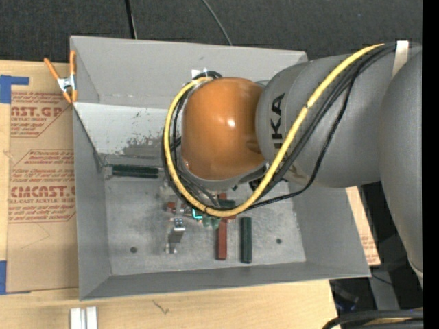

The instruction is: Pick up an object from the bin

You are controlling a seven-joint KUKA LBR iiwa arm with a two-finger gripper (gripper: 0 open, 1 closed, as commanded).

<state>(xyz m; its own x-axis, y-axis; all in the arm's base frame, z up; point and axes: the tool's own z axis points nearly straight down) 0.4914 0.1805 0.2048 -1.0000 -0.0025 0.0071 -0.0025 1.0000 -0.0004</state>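
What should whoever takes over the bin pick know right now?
Gripper: low over the middle of the bin, mostly under the orange wrist cover; open or shut unreadable.
Things: red-brown bar and dark green bar side by side near the front wall; small metal piece left of them; second dark green bar at the back-left wall.
Done: arm is down in the bin.
Left: nothing visibly held; grasp and lift one thing.

A red-brown bar [221,242] and a dark green bar [245,240] lie parallel, side by side, on the bin floor [137,218].
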